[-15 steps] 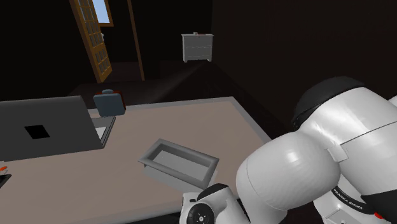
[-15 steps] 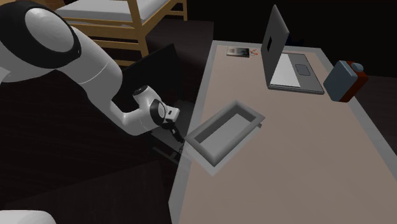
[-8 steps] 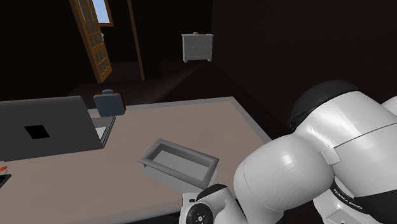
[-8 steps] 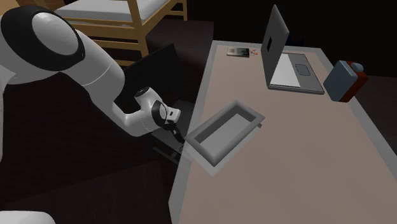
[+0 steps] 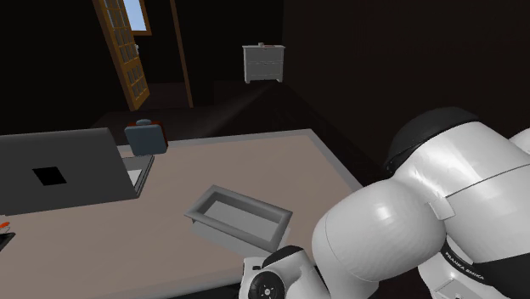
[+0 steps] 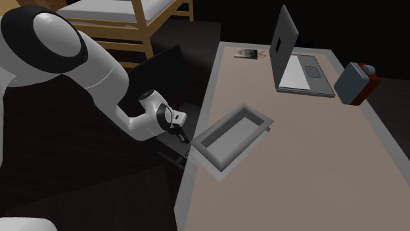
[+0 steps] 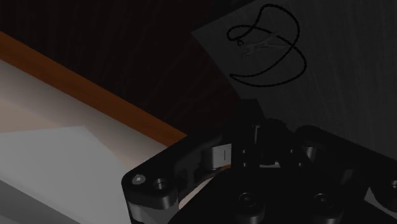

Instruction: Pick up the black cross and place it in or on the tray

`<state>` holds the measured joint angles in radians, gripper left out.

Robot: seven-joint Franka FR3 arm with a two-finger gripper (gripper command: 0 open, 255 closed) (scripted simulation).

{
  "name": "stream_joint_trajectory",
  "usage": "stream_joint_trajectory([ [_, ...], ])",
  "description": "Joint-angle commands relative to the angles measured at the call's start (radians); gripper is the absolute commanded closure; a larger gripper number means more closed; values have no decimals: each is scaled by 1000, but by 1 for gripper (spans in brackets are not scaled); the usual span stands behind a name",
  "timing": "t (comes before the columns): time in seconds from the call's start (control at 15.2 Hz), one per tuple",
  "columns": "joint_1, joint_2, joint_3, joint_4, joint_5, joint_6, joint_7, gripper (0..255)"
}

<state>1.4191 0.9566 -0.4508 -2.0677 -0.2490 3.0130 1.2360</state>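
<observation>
Beside the desk (image 6: 309, 172), at the second exterior view's left, the claw (image 6: 184, 140) hangs low near the grey tray (image 6: 209, 155); released or clenched, I cannot tell.

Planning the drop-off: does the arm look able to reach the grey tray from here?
Probably yes: the pincer sits low beside the table edge, right next to the tray, whose top is open.

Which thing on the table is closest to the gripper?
The grey tray, at the table edge beside the gripper; laptop and blue box sit much farther off.
</observation>
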Motion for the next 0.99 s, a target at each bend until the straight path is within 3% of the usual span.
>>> stream_joint_trajectory([
  [0.0, 0, 0, 0, 0, 0, 0, 0, 255],
  [0.13, 0, 0, 0, 0, 0, 0, 0, 255],
  [0.2, 0, 0, 0, 0, 0, 0, 0, 0],
  [0.59, -251, 175, 216, 293, 52, -199, -128, 0],
  [0.66, -275, 203, 238, 336, 61, -228, -144, 0],
  [0.92, -288, 260, 239, 381, 63, -214, -146, 0],
])
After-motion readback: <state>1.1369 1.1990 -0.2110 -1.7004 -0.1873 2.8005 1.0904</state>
